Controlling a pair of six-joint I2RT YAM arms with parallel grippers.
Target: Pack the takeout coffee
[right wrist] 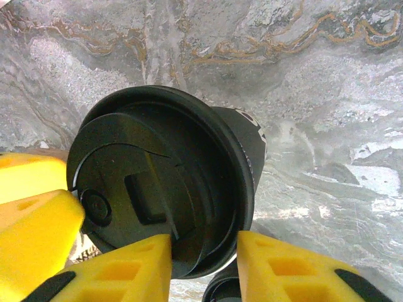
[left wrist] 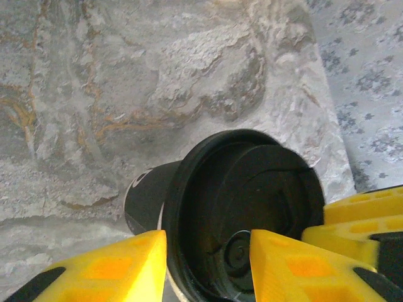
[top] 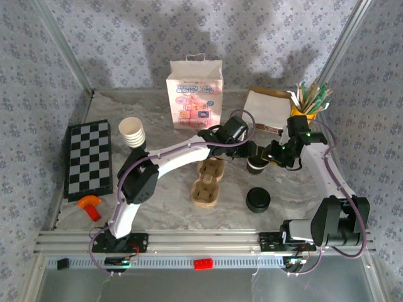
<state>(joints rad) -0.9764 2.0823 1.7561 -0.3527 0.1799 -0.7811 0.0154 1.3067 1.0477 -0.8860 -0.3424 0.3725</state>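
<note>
Our left pincer stands part-closed, not yet clamped on the cup at its fingers. Our right pincer sits half-open about the lid; whether it grips, we cannot tell.

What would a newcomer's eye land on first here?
Both arms meet right of centre over one black-lidded cup, the yellow fingers of the left gripper and right gripper flanking its lid. At the back stands a white paper bag; a brown pulp carrier lies mid-table.

walls: grey-lilac floral paper, soft shadows on the rear one | tabletop: grey marble pattern, tan veins | frame posts: aluminium, at far corners | rail: along near edge
</note>
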